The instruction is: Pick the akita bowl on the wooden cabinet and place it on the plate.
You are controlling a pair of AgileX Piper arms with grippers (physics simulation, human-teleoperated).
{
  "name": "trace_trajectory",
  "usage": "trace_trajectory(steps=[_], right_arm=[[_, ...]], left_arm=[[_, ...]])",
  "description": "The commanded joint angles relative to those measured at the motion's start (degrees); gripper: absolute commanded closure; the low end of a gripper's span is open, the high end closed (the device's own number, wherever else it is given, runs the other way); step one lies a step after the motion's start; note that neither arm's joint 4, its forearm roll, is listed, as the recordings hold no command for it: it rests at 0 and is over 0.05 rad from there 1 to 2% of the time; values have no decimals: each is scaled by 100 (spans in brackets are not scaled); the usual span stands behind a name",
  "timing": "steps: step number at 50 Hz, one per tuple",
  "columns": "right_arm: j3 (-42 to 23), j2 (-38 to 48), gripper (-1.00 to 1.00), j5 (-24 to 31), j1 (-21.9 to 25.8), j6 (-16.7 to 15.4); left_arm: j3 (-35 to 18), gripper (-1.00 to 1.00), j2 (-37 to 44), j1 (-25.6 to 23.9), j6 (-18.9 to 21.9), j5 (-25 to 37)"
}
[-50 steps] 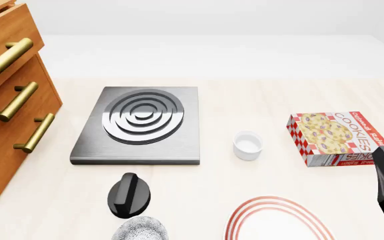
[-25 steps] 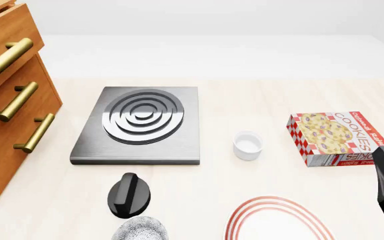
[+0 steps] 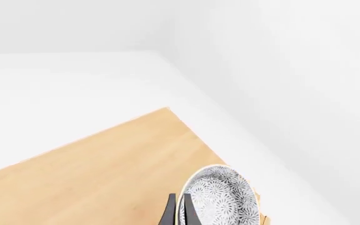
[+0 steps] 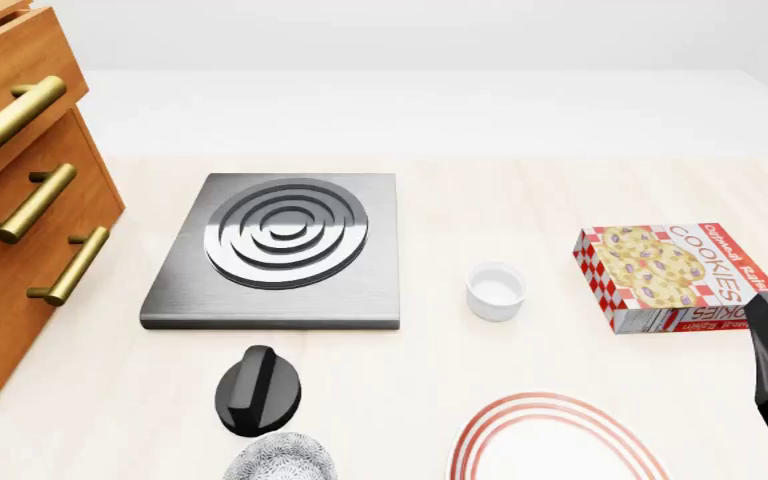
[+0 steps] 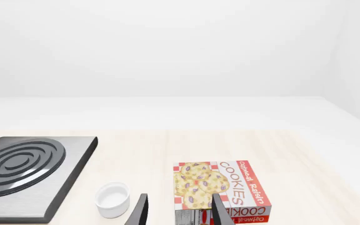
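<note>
Beside plate (image 4: pixel 558 440): second bowl (image 4: pixel 280 458), black knob (image 4: pixel 257 388) | behind: cup (image 4: pixel 496 289), stove slab (image 4: pixel 281 250)

Worktop (image 4: pixel 491 185): we see pale wood.
Left edge: wooden cabinet (image 4: pixel 11 220).
Centre: grey stove slab (image 4: pixel 281 250), black knob (image 4: pixel 257 390), speckled bowl (image 4: pixel 281 460).
Right: white cup (image 4: pixel 496 290), cookie box (image 4: pixel 678 275), red-ringed plate (image 4: pixel 558 445).
Cabinet top: akita bowl (image 3: pixel 221 199).

Stove slab (image 4: pixel 277 255), cup (image 4: pixel 496 290), cookie box (image 4: pixel 678 275)

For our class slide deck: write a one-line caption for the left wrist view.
Left gripper closing in on the speckled akita bowl atop the wooden cabinet.
</note>
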Motion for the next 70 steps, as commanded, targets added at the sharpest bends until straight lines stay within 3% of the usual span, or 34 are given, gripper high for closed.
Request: trace_trajectory(steps=[1,17,32,40,56,70], right_arm=[[0,0,-100,-1,-1,0],[0,0,-100,1,0,1],[0,0,-100,0,0,1],[0,0,-100,0,-1,0],[0,0,-100,0,0,1],[0,0,-100,1,0,-1]], left_arm=[[8,100,-490,-228,-249,143],[-274,100,-956,-540,-832,796],[-569,100,-1476,-840,-995,1277],[-457,100,-1694,-1083,-1059,1332],[-675,100,-2075,-1656,-1009,1749],[-1019,100,-2139,-2020,-673,2103]])
